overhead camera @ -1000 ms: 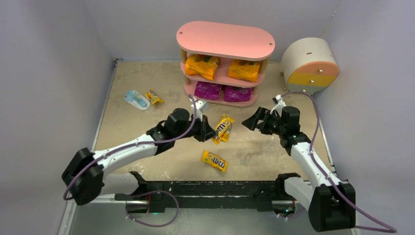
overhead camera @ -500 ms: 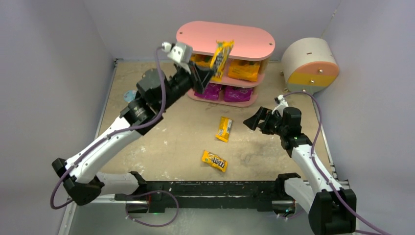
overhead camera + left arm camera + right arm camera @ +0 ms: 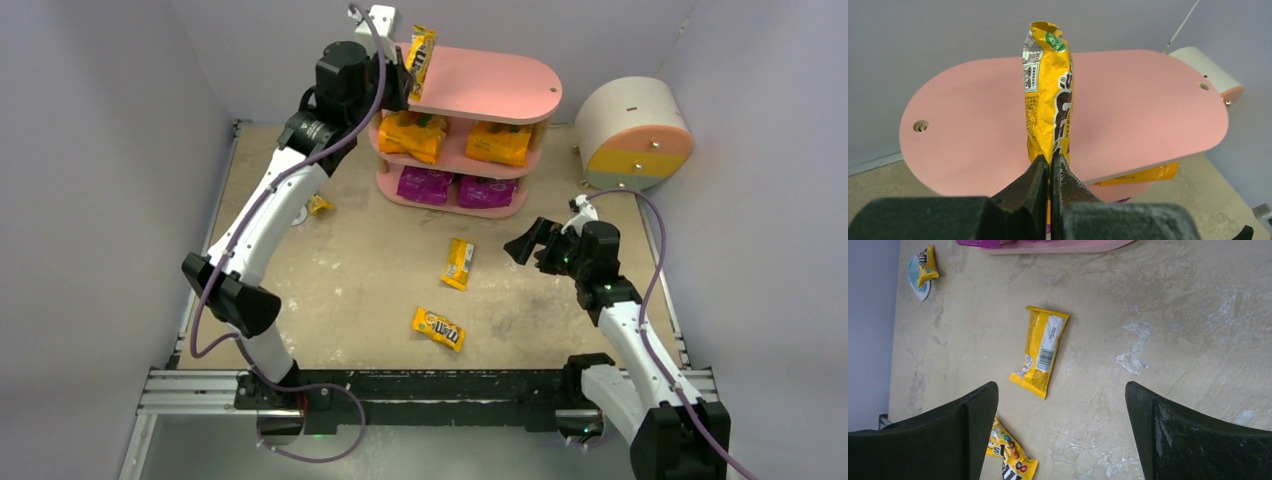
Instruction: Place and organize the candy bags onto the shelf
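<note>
My left gripper [image 3: 404, 78] is shut on a yellow M&M's packet [image 3: 420, 62], holding it upright over the left end of the pink shelf's top board [image 3: 490, 85]. In the left wrist view the packet [image 3: 1050, 95] stands up from the shut gripper [image 3: 1050, 167] above the board [image 3: 1138, 105]. Two orange bags [image 3: 412, 135] [image 3: 499, 143] lie on the middle tier and two purple bags [image 3: 425, 185] [image 3: 486, 191] on the bottom tier. Two yellow packets [image 3: 459, 263] [image 3: 438, 328] lie on the table, also seen from the right wrist [image 3: 1040, 351] [image 3: 1010, 456]. A fourth packet [image 3: 318, 205] lies at the left. My right gripper [image 3: 525, 243] is open and empty.
A round cream drawer unit [image 3: 635, 132] with pink and yellow fronts stands right of the shelf. A light-blue-and-white item [image 3: 915, 276] lies at the left under the fourth packet [image 3: 928, 263]. Walls enclose the table on three sides.
My left arm has carried the yellow packet it already held up and back to the shelf's top board. The right arm has barely moved.
</note>
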